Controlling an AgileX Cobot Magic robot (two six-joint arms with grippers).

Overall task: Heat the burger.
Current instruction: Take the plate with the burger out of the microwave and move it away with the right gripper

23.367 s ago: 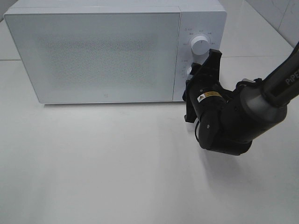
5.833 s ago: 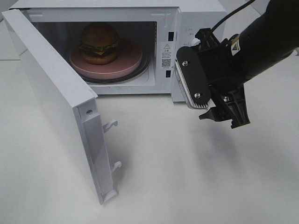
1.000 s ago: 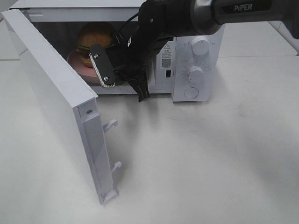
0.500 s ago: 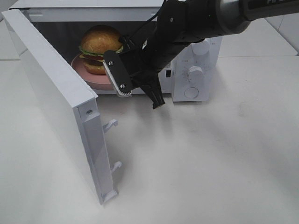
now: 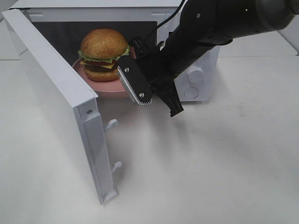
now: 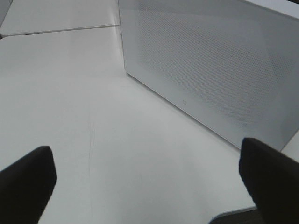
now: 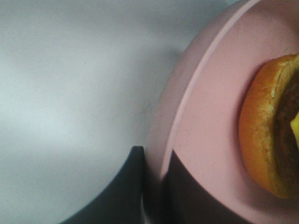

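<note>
the right gripper (image 5: 135, 70) is clamped on the rim of the pink plate (image 5: 110, 86), jaws nearly together with only the rim between them, as the right wrist view shows. the burger (image 5: 103, 53) sits on that plate at the mouth of the microwave (image 5: 196, 56), at about eleven o'clock from the gripper. the door (image 5: 56, 98) stands wide open at nine o'clock. judging by this, the step in hand is moving the plate through the opening; which way it travels cannot be read from here. the next move calls for a level, slow carry so the burger does not slide. the left gripper (image 6: 149, 177) is spread wide, holding nothing. the arm hides the plate's right edge and part of the knobs (image 5: 195, 73).
</note>
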